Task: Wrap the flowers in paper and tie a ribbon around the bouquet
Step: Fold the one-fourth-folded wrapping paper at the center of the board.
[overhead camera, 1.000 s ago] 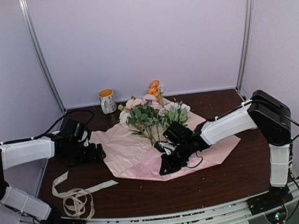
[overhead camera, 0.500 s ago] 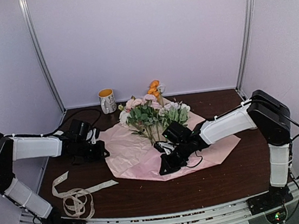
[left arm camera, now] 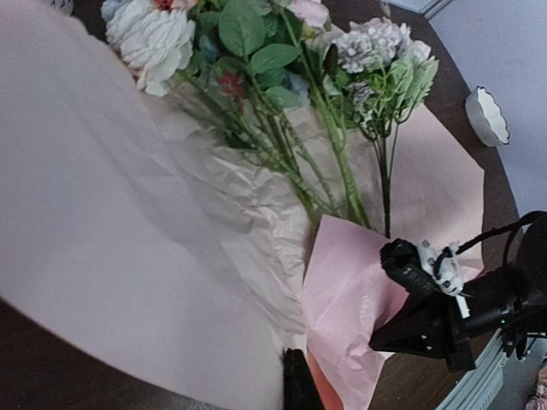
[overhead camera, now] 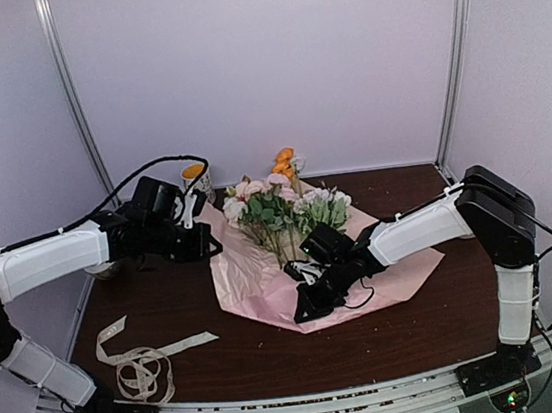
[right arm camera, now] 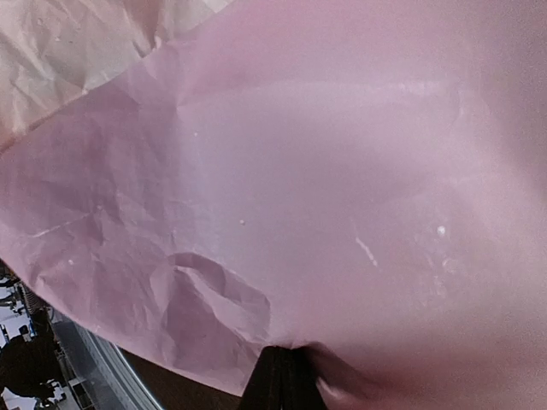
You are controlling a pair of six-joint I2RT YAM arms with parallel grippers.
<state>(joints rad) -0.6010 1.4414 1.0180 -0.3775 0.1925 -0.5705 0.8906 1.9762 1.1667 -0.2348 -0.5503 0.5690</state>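
Flowers point(overhead camera: 274, 210) on the paper point(overhead camera: 256, 291); left hand point(overhead camera: 204, 242) and right hand point(overhead camera: 301, 312) each tight on its edge; mug point(overhead camera: 194, 171) behind.

Item count by kind

Two arms: left arm point(overhead camera: 51, 259), right arm point(overhead camera: 420, 231). Two grippers: left gripper point(overhead camera: 202, 241), right gripper point(overhead camera: 304, 312). One sheet of paper point(overhead camera: 265, 278). One bunch of flowers point(overhead camera: 271, 207). One ribbon point(overhead camera: 139, 359). One mug point(overhead camera: 194, 173). Two white dishes point(left arm camera: 487, 115). One table point(overhead camera: 421, 320). Two frame posts: left post point(overhead camera: 75, 100), right post point(overhead camera: 457, 53).
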